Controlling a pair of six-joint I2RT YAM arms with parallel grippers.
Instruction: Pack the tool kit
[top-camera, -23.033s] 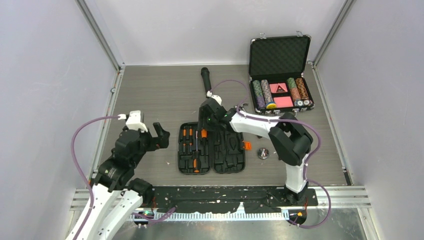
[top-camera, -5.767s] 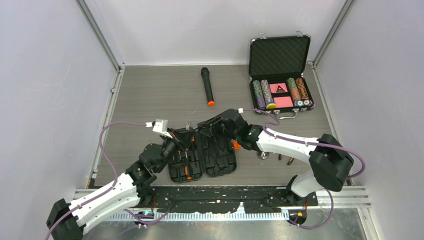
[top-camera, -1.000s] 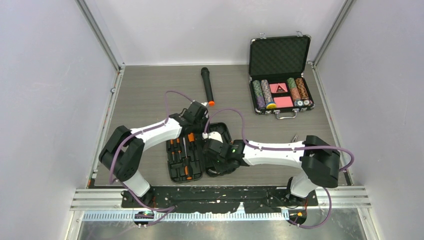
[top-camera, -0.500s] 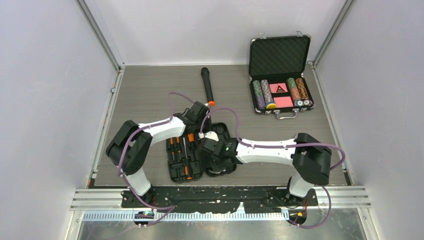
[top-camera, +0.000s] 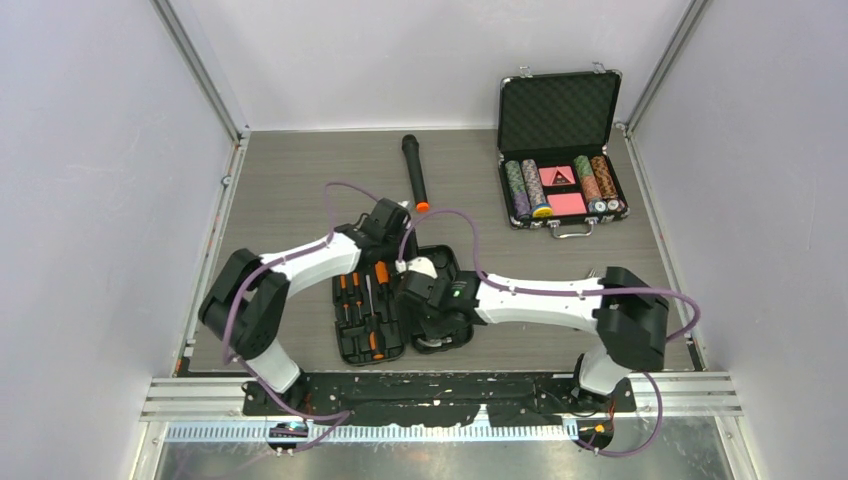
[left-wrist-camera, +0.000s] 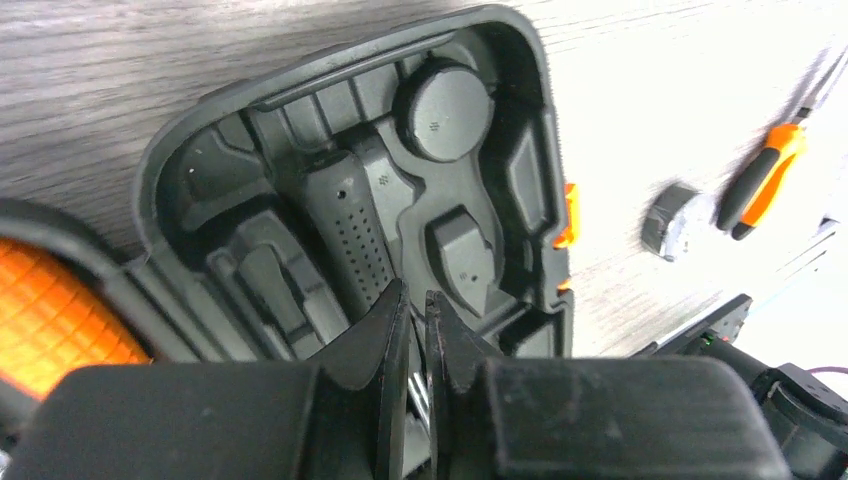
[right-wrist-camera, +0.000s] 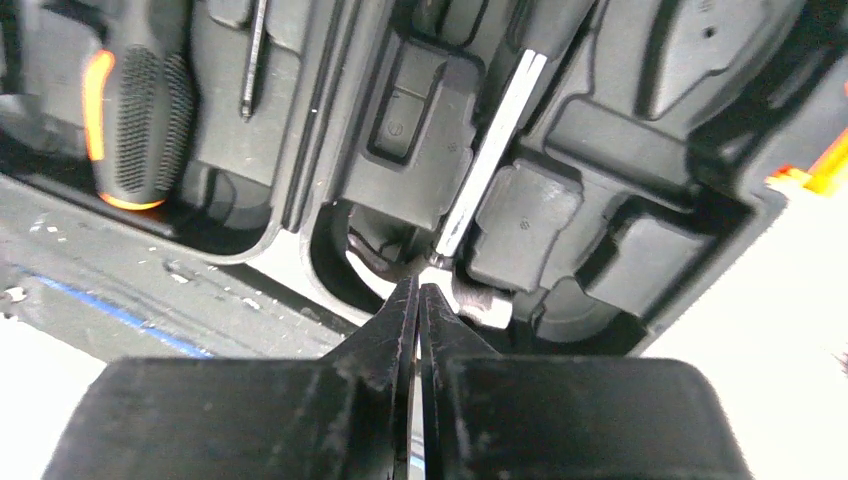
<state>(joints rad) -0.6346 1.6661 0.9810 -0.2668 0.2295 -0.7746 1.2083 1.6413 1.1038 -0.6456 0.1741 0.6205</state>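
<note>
The tool kit (top-camera: 365, 345) lies open near the front edge, with orange-black screwdrivers (top-camera: 358, 300) in its left half. Its right half (left-wrist-camera: 300, 130) shows moulded slots and an orange latch (left-wrist-camera: 568, 215). A hammer lies in that half: black dotted grip (left-wrist-camera: 345, 235), silver shaft (right-wrist-camera: 490, 150), metal head (right-wrist-camera: 475, 300). My left gripper (top-camera: 392, 245) (left-wrist-camera: 417, 300) hovers over the far end of the case, fingers together but for a thin slit, holding nothing. My right gripper (top-camera: 428, 325) (right-wrist-camera: 418, 290) is shut, its tips right at the hammer head.
A black microphone (top-camera: 415, 175) with an orange end lies at the back. The metal-edged case of poker chips (top-camera: 560, 150) stands open at the back right. An orange-handled screwdriver (left-wrist-camera: 760, 190) and a small round grey object (left-wrist-camera: 670, 220) lie on the table right of the kit.
My left gripper has moved right and down over the far end of the case. My right gripper has moved from further back to the hammer head.
</note>
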